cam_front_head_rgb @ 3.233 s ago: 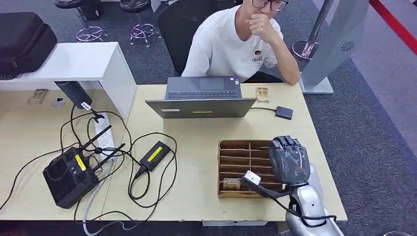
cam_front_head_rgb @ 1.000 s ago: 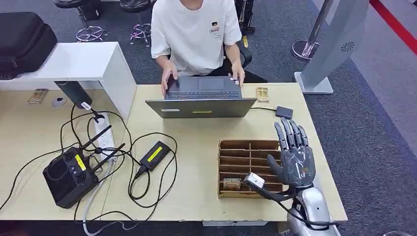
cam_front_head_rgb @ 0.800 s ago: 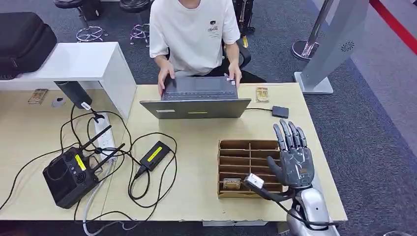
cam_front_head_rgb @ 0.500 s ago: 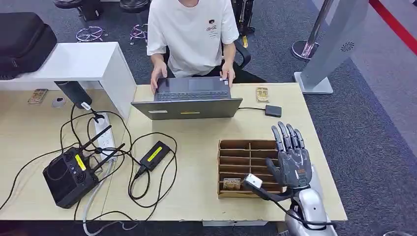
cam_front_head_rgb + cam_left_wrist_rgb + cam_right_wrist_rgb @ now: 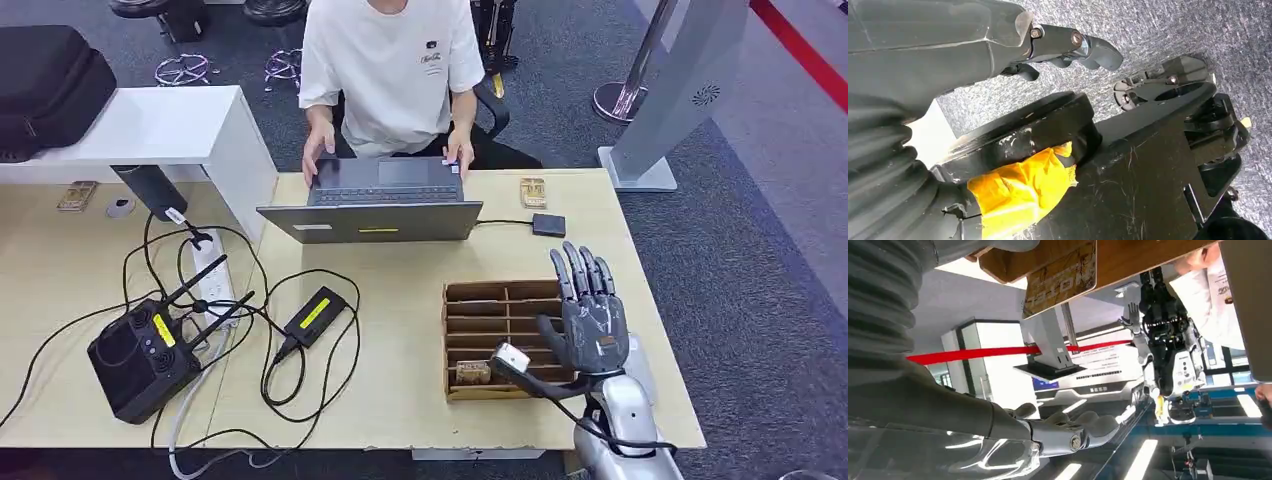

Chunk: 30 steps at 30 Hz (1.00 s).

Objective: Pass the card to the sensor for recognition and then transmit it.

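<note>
A brown slotted card box (image 5: 481,296) stands on the table's right part, with a patterned card (image 5: 470,372) in one of its near slots. My right hand (image 5: 588,312) hovers upright over the box's right side, fingers spread, holding nothing. In the right wrist view the same card (image 5: 1060,277) sticks out at the box (image 5: 1148,255) edge, apart from my extended fingers (image 5: 1068,432). A small black sensor (image 5: 548,224) lies behind the box, cabled to the laptop (image 5: 372,205). Another card (image 5: 533,192) lies beyond the sensor. My left hand (image 5: 1068,45) hangs over the carpet, holding nothing.
A person sits behind the table with both hands on the laptop. On the left are a black antenna box (image 5: 140,355), tangled cables, a black adapter (image 5: 314,315) and a white shelf (image 5: 170,125). A grey stand (image 5: 680,90) rises at the back right.
My right hand went from curled over the box to upright with fingers spread, then drifted slightly left. The person leaned in and slid the laptop and sensor to the left.
</note>
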{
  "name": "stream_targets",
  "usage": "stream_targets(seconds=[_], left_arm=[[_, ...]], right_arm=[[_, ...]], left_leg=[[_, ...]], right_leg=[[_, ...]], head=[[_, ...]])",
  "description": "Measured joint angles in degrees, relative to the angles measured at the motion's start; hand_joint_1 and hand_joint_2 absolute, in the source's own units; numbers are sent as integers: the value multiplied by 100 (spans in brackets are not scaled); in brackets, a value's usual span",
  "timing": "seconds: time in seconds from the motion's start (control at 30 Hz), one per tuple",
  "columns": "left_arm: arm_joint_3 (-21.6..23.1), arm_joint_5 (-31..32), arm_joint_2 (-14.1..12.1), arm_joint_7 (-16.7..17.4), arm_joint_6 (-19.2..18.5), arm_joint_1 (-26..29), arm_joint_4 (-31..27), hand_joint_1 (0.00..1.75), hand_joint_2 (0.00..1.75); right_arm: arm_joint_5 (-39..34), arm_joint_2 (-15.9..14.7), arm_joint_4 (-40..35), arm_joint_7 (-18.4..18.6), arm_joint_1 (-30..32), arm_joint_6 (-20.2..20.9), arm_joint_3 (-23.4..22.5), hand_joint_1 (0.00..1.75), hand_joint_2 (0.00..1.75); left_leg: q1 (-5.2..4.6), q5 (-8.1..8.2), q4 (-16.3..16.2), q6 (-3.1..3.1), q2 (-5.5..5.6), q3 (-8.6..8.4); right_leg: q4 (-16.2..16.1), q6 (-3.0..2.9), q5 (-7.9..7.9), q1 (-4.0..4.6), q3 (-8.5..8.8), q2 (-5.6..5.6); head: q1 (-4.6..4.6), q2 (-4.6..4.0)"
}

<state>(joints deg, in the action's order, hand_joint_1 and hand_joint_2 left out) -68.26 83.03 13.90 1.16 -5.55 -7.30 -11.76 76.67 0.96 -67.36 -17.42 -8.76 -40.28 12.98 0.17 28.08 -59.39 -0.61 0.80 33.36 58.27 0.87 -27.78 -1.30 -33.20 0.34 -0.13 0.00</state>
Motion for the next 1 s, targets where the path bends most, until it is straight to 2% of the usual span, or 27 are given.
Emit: stream_targets(seconds=[0.23, 0.27, 0.3, 0.33, 0.9, 0.93, 1.0], left_arm=[[0, 9, 0, 4, -7, -2, 0, 0, 175], [0, 11, 0, 4, -9, -3, 0, 0, 175], [2, 11, 0, 7, -9, -3, 0, 0, 175], [2, 13, 0, 7, -9, -4, 0, 0, 175], [2, 17, 0, 7, -11, -5, 0, 0, 175], [2, 17, -2, 7, -11, -5, 0, 0, 175], [2, 15, -2, 7, -11, -5, 0, 0, 175]], right_arm=[[-11, 0, 35, 0, -14, -7, 0, 0, 175], [-11, 0, 35, 0, -15, -7, 0, 31, 175], [-11, 0, 37, 0, -16, -7, 0, 31, 175], [-11, 0, 44, 0, -15, -2, 0, 175, 175], [-336, -48, 194, -20, -10, -2, 28, 175, 175], [-372, -68, 194, -26, -10, -2, 28, 169, 175], [-450, -103, 194, -39, -9, -2, 28, 173, 175]], left_leg=[[0, 0, 0, 0, 0, -1], [0, 0, 0, 0, 0, -1], [0, 0, 0, 0, 0, -1], [0, 0, 0, 0, 0, -1], [0, 0, 0, 0, 1, 1], [0, 0, 0, 0, 1, 1], [0, 0, 0, 0, 1, 1]], right_leg=[[0, 0, 0, 0, 0, 0], [0, 0, 0, 0, 0, 0], [0, 0, 0, 0, 0, 0], [0, 0, 0, 0, 0, 0], [0, 0, -1, 0, -2, 0], [0, 0, 0, 0, -2, 0], [0, 0, 0, 0, -2, 0]], head=[[-2, 0], [-2, 0], [0, 0], [-2, 0], [-2, 0], [0, 0], [-2, 0]])
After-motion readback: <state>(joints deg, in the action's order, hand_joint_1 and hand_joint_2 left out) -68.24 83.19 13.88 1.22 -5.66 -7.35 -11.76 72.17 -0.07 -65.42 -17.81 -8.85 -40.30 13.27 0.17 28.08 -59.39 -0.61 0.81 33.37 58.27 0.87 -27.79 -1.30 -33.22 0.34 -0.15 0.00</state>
